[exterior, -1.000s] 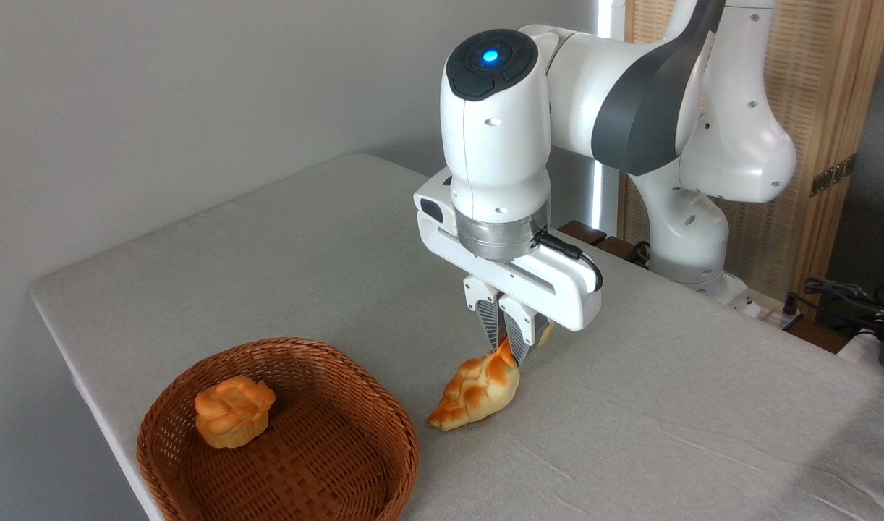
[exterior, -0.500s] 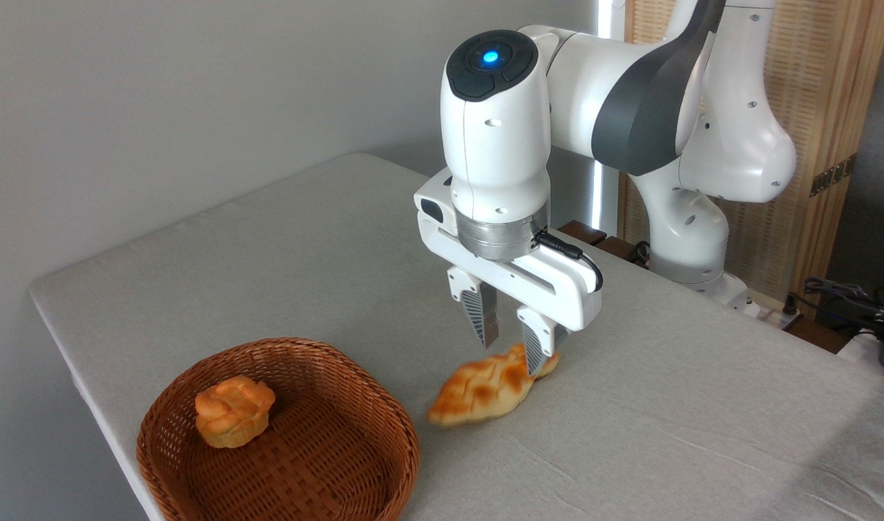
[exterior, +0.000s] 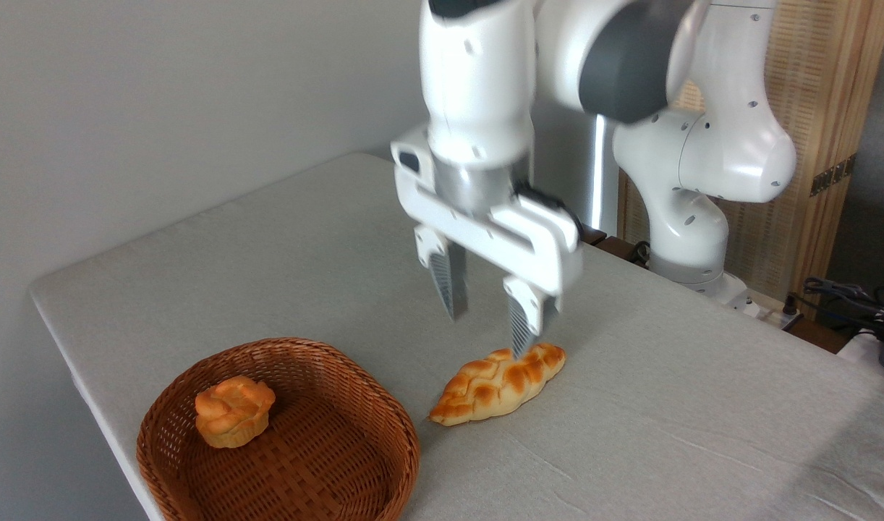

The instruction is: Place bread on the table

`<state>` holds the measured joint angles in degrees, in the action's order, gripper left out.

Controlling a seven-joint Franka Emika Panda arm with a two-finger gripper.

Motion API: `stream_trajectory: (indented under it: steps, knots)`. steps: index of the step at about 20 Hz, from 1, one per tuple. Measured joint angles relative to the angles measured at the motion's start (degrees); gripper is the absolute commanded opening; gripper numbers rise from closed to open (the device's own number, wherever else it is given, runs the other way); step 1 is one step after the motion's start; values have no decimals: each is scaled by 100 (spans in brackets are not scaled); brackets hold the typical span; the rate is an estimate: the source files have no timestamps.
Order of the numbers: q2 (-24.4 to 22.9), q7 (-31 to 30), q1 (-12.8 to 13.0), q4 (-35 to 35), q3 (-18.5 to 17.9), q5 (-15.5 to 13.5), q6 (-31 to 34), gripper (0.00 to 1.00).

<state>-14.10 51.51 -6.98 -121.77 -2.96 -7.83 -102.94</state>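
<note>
Below spread, empty jaws: bread (exterior: 498,383) flat on table (exterior: 702,405) (right fingertip (exterior: 519,340) just over its far end).

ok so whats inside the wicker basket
One small round knobbly bun sits on the left part of the wicker basket's floor; the rest is bare weave. The picture's bottom edge cuts off the near part of the basket. The braided bread lies outside, on the table.

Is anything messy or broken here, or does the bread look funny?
Nothing stands out. The bread lies flat and whole on the table, just right of the basket. The small bun sits inside the basket. The claw is open above the bread, holding nothing. No crumbs or spills show.
</note>
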Motion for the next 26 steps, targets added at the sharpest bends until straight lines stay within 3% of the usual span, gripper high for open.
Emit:
stream_trajectory:
  steps: [5, 8, 11, 15, 20, 26]
  knots:
    - [49, -211, 9, 1124, 353, 3, 373, 100]
    - [348, -476, 26, 1765, 533, 9, 444, 100]
    - [699, -529, 215, 2243, 553, 146, 545, 100]
    - [1012, -1114, 604, 2546, 551, 373, 552, 100]
    - [1150, -1159, 863, 2629, 310, 408, 561, 100]
    - [1224, -1159, 955, 2632, 231, 408, 561, 100]
